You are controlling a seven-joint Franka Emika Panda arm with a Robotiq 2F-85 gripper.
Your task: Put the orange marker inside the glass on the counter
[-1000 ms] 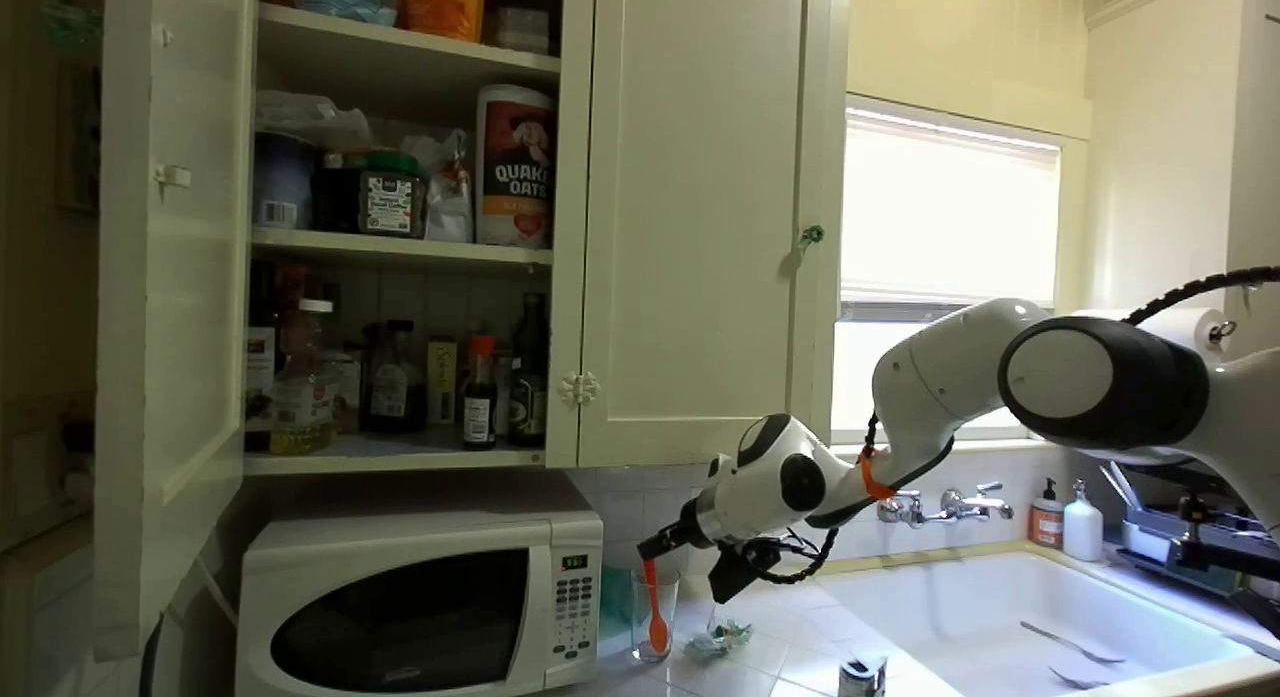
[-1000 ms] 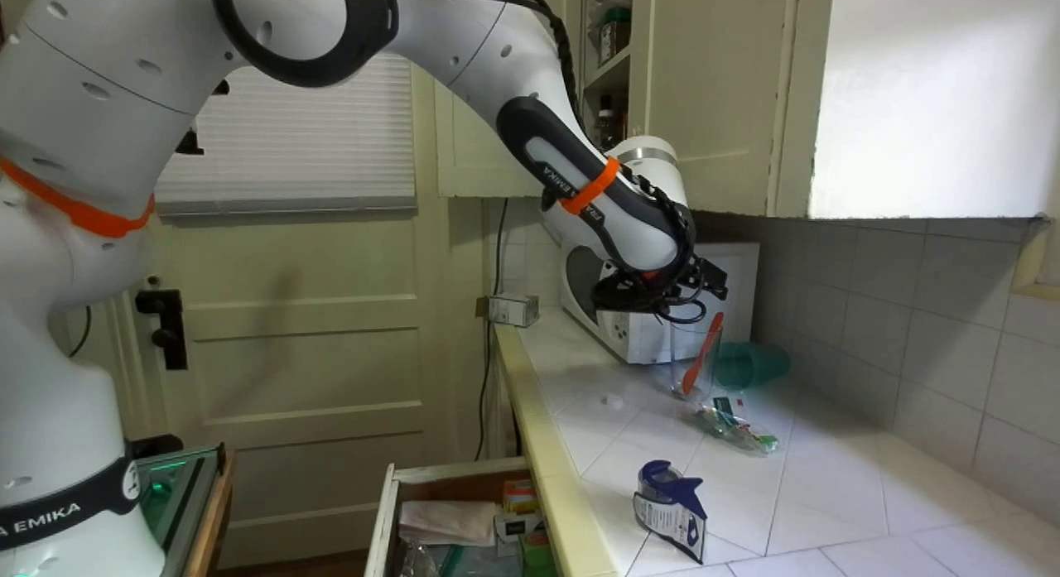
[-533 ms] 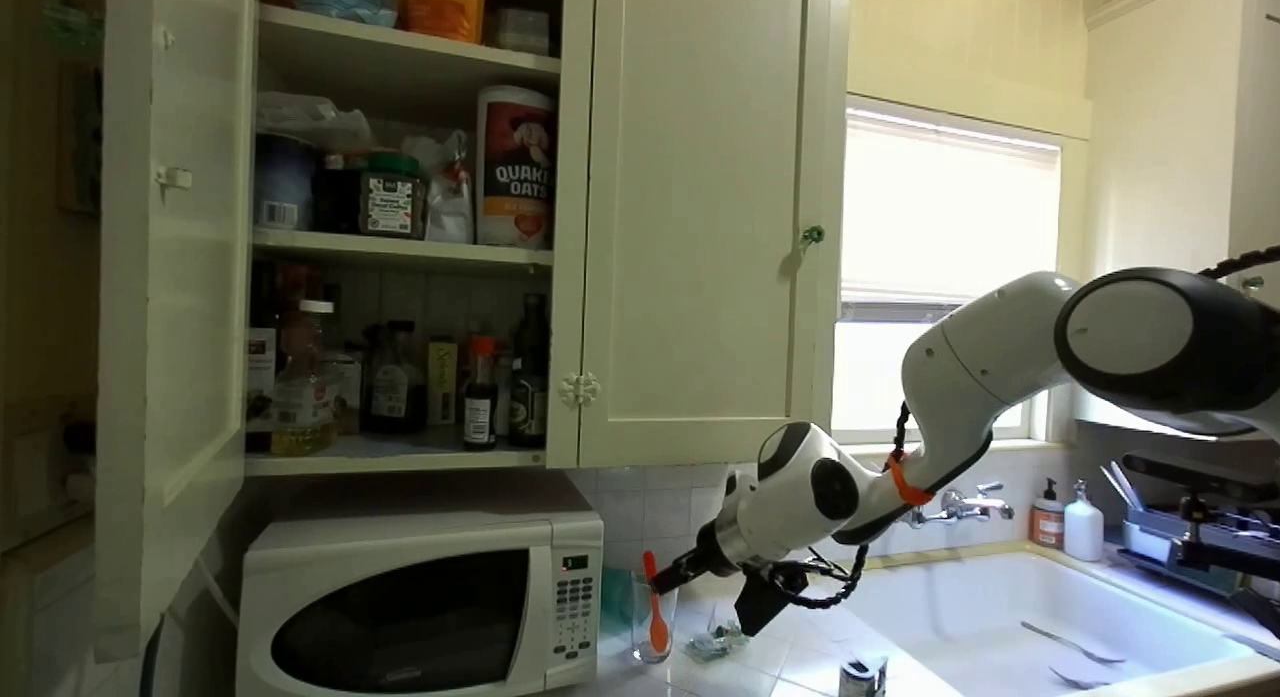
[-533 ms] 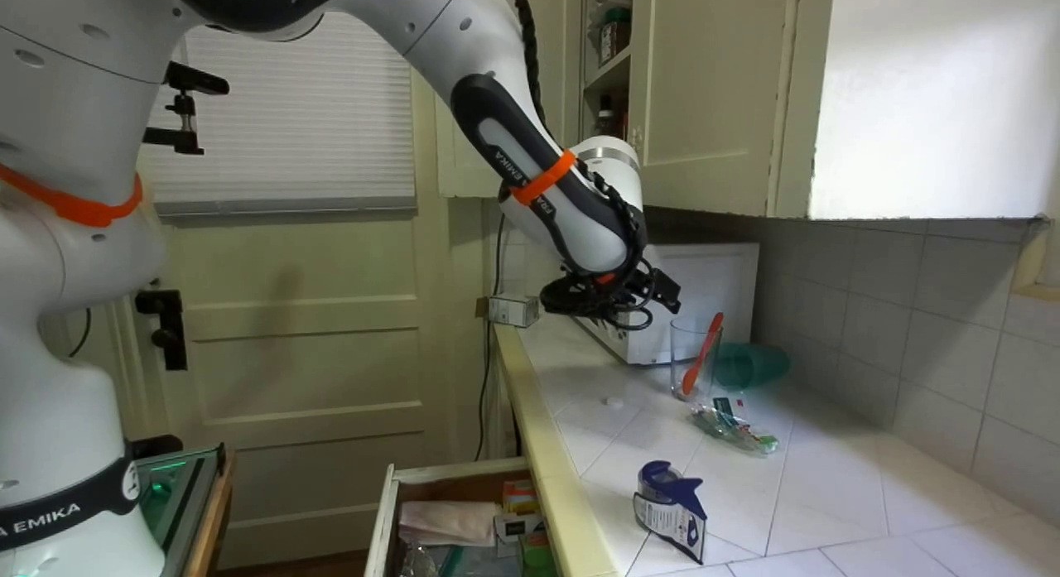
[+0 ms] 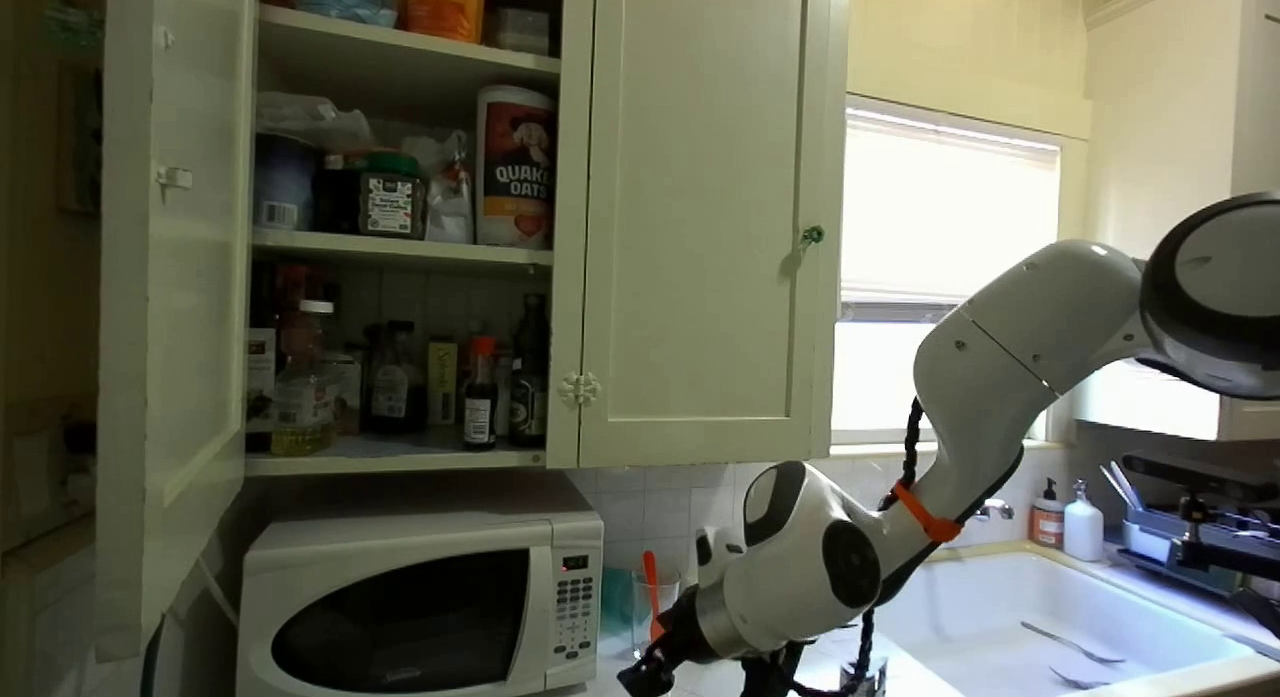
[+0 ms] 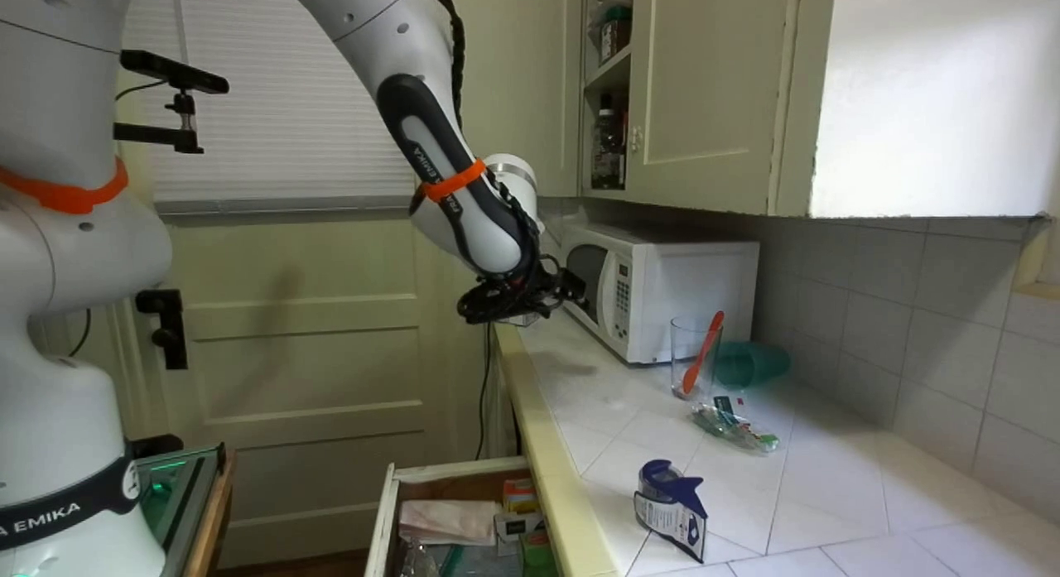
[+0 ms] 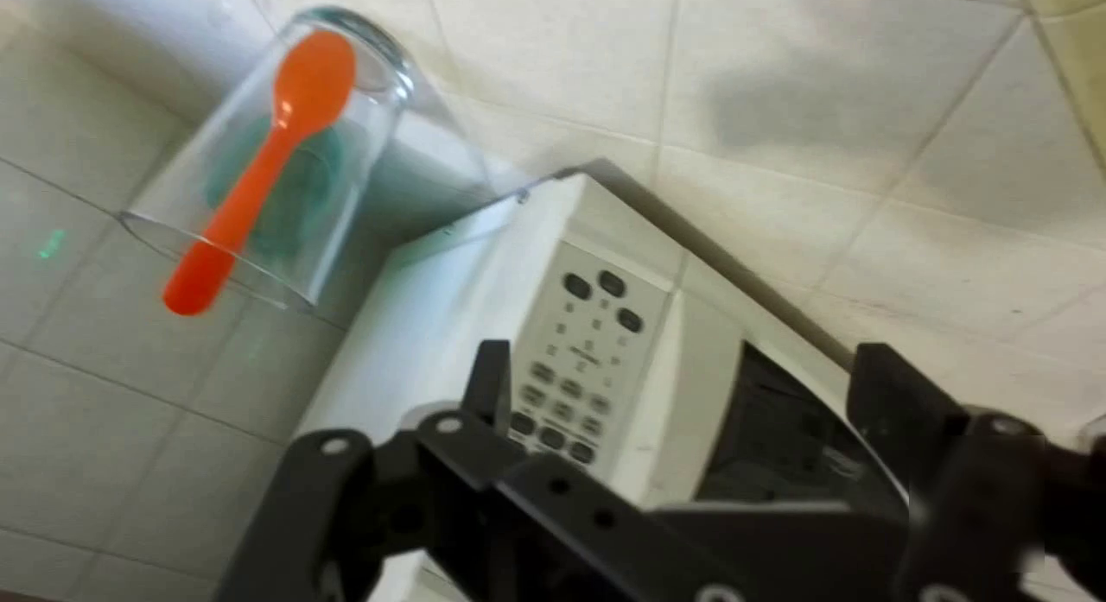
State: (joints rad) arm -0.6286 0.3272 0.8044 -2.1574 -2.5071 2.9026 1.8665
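Note:
No orange marker shows; the orange thing here is an orange spoon (image 6: 702,353). It leans inside a clear glass (image 6: 680,345) on the counter (image 6: 629,444), bowl down, with the handle end above the rim. The spoon (image 7: 259,183) and glass (image 7: 359,174) also show at upper left in the wrist view. In an exterior view the gripper partly hides the lower part of the spoon (image 5: 651,577) and glass (image 5: 669,589). My gripper (image 7: 678,364) is open and empty, its fingers wide apart. It is apart from the glass, in front of the microwave, over the counter's front side (image 6: 571,289).
A white microwave (image 6: 700,295) stands behind the glass. A teal cup (image 6: 752,365) lies beside the glass, and a clear plastic packet (image 6: 737,428) lies near it. A blue-and-white pouch (image 6: 672,511) stands nearer. An open drawer (image 6: 379,519) juts below. An open cabinet door (image 5: 190,327) hangs above.
My gripper was at the top of the spoon's handle and has moved away from the glass, toward the counter's front edge. The spoon and glass stay in place.

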